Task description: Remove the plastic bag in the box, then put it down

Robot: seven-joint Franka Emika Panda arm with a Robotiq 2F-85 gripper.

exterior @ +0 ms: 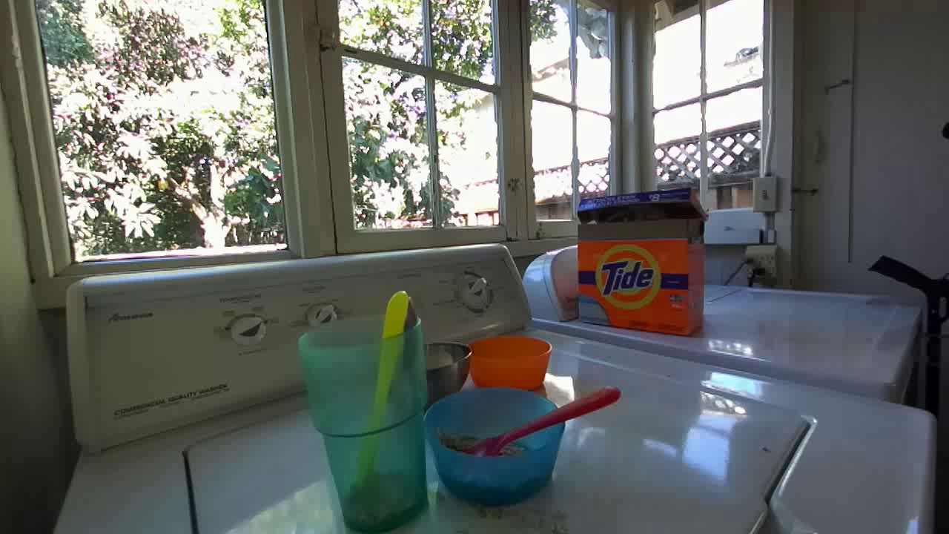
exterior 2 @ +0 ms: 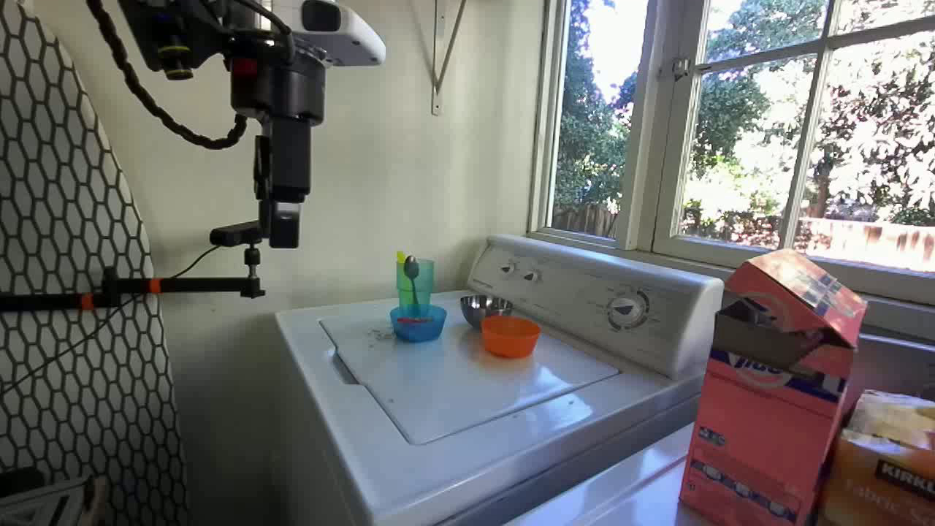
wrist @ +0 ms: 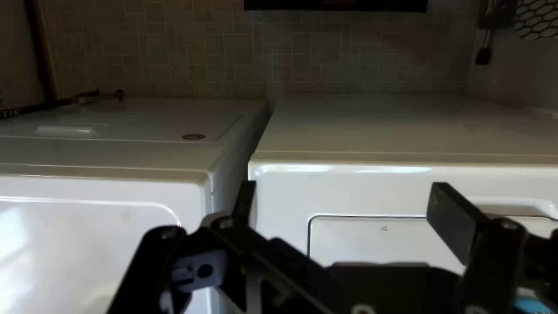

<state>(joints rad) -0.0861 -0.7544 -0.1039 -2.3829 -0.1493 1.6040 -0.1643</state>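
A: From where we stand, what is on the left?

B: The robot arm (exterior 2: 281,84). In an exterior view its jaws point downward, at ten o'clock from the green cup (exterior 2: 425,288). In the wrist view these jaws are spread wide, and the white desk (wrist: 348,198) shows between them.

A: And upon this desk?

B: In an exterior view, let the blue bowl (exterior: 493,478) be the centre of a clock. The cup stands upright at nine, holding a yellow utensil (exterior: 396,317). The steel bowl (exterior: 454,371) is at eleven. Inside the blue bowl are some small bits (exterior: 454,441), and a pink spoon (exterior: 556,419) rests there, its handle toward two. The orange bowl (exterior: 511,369) is at twelve.

A: Please, what comes next to the right?

B: The orange Tide box (exterior: 641,285), upright on the neighbouring white desk (exterior: 786,326), at two o'clock from the orange bowl. Its top stands open.

A: Is the plastic bag inside it?

B: That I cannot tell; the opening shows me brown cardboard and shadow. Farther right, in an exterior view, an orange package (exterior 2: 887,489) with the letters "KIRKL" is near the Tide box, at four o'clock from it.
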